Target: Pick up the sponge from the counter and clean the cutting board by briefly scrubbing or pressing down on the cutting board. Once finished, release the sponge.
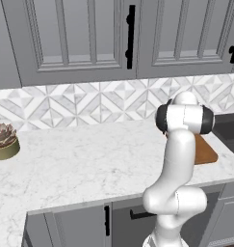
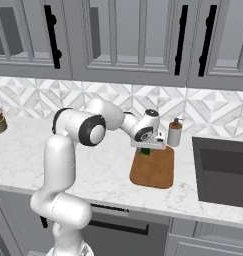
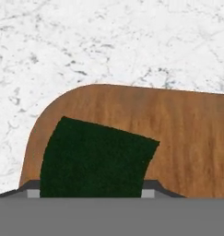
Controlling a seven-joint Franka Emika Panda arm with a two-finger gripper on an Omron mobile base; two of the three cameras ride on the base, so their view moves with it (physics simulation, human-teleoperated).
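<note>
- The gripper point(image 2: 146, 148) is clamped on the sponge point(image 3: 95, 159), one finger tip at each of its long sides in the hand view, dark green face turned up toward the camera.
- The hand points straight down over the far end of the cutting board point(image 2: 154, 169), near a rounded corner — the sponge sits low on the wood, and I judge it pressed or nearly so, though actual contact cannot be told.
- This pose suits scrubbing: a vertical wrist puts the force straight into the board.
- The board lies flat on the counter point(image 1: 84, 159), long side running near to far, so strokes can run toward the robot.
- A soap dispenser point(image 2: 174, 133) stands just beside the board's far right corner — a sideways sweep could knock it.
- Farther right, a dark sink point(image 2: 224, 170) is let into the worktop.
- Far left, a potted succulent point(image 1: 4, 141) sits well clear.
</note>
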